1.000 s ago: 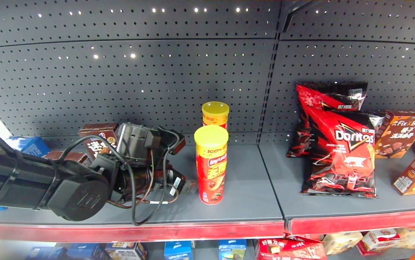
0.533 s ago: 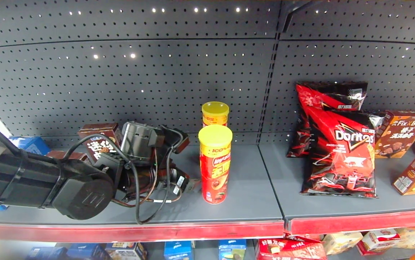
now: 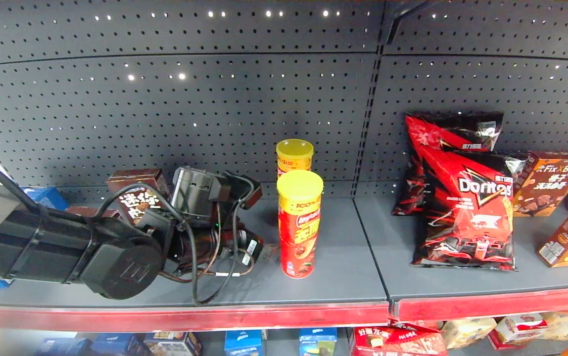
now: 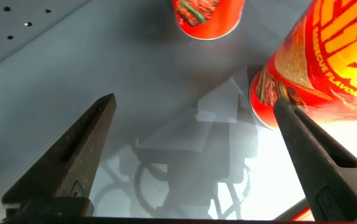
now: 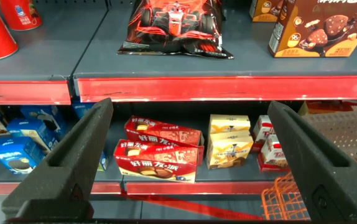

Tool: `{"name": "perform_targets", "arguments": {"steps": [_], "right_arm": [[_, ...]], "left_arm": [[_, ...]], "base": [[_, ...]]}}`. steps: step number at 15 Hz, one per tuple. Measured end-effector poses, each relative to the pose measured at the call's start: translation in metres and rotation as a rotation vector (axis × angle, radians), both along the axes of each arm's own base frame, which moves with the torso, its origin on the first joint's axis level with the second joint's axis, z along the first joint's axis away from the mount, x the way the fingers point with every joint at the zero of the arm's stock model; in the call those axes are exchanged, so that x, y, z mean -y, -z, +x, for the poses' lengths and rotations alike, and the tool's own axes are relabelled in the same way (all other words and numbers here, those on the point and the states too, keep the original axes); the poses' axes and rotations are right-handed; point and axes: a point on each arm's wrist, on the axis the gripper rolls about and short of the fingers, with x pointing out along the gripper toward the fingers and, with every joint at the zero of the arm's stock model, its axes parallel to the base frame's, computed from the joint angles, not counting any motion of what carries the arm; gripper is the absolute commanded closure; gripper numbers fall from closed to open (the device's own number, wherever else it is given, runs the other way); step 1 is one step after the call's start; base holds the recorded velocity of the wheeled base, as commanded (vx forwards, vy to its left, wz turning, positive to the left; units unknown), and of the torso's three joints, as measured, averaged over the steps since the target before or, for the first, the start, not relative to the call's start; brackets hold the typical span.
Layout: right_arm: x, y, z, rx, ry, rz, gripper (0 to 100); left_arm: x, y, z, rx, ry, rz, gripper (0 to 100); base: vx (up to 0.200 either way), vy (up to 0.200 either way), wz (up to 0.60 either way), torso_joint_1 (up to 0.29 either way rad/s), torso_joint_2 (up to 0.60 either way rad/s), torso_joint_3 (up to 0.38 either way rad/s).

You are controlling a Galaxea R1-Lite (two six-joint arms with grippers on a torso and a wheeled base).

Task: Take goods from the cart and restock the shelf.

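A tall red chips can with a yellow lid stands upright near the front of the grey shelf. A second one stands behind it by the pegboard. My left gripper lies low on the shelf just left of the front can. In the left wrist view the left gripper is open, with one finger against the base of the front can; the rear can stands beyond. My right gripper hangs open and empty before the shelf's red front edge.
Red chip bags and brown snack boxes fill the shelf's right section. Brown boxes and a blue box sit behind my left arm. Boxed goods line the lower shelf. An orange wire basket stands low right.
My left arm has slid to the right along the shelf, and the front chips can has moved to the right with it, staying upright.
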Motion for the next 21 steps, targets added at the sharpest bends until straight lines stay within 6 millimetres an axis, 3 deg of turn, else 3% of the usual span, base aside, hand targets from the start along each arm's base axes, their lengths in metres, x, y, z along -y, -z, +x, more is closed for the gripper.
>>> {"name": "perform_targets", "arguments": {"steps": [4,9,17,21], "right_arm": [[0.0,0.0,0.0,0.0,0.0,0.0,0],[0.0,0.0,0.0,0.0,0.0,0.0,0],[0.0,0.0,0.0,0.0,0.0,0.0,0],[0.0,0.0,0.0,0.0,0.0,-0.001,0]], "left_arm": [[0.0,0.012,-0.015,-0.047,0.021,0.027,0],[-0.013,0.008,-0.035,-0.054,0.02,0.03,0],[-0.005,-0.002,-0.041,-0.024,0.049,0.014,0],[0.011,-0.008,-0.039,-0.017,0.064,-0.036,0]], "base": [[0.0,0.0,0.0,0.0,0.0,0.0],[0.0,0.0,0.0,0.0,0.0,0.0],[0.0,0.0,0.0,0.0,0.0,0.0],[0.0,0.0,0.0,0.0,0.0,0.0]]}}
